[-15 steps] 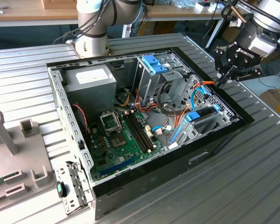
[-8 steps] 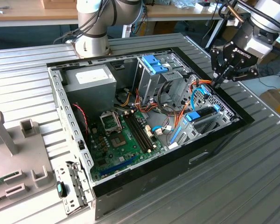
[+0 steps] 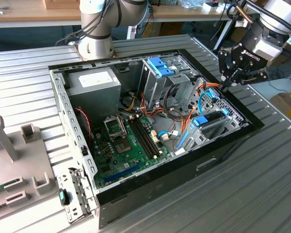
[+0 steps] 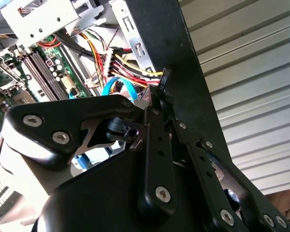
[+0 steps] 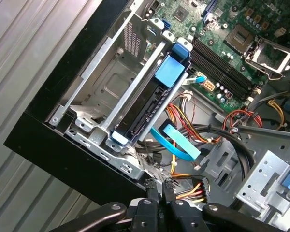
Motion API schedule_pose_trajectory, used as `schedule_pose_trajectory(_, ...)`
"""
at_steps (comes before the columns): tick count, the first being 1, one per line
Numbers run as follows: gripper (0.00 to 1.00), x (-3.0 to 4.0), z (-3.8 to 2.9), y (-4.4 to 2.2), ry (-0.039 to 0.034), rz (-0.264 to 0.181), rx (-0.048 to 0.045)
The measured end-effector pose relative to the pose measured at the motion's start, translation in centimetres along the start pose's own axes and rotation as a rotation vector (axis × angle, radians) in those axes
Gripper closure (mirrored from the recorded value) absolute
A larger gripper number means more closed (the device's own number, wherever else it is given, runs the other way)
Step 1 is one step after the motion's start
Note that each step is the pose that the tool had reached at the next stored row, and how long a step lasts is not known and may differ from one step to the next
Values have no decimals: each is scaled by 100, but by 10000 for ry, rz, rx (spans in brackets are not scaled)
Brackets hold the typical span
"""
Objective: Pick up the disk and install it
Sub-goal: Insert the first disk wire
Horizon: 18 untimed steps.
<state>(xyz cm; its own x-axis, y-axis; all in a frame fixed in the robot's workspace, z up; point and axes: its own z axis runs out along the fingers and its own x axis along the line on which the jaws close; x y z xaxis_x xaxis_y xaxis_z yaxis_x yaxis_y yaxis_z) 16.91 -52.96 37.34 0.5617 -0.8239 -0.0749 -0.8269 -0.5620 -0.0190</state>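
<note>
first wrist view: the gripper [image 5: 158,187] is pinched nearly shut, holding power wires; the disk [image 5: 146,101] lies just ahead, long side pointing away.

I see a ribbed grey table [image 3: 262,184] carrying the open computer case [image 3: 155,182], the arm's base [image 3: 94,46] beyond it, and what look like grey fixture blocks [image 3: 36,182] beside it.

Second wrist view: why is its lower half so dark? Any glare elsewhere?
In the second wrist view the black gripper sits close to the camera, dark against the bright ribbed table; in the first wrist view the table glares pale; the exterior view shows no strong glare.
</note>
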Motion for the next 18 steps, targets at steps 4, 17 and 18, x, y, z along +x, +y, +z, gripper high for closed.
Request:
schedule_pose_trajectory(4,84,0,1,1,20,1063,80)
schedule_pose_trajectory(17,84,-54,0,201,97,1689,261)
schedule_pose_trajectory(18,84,-74,1,254,116,1687,296)
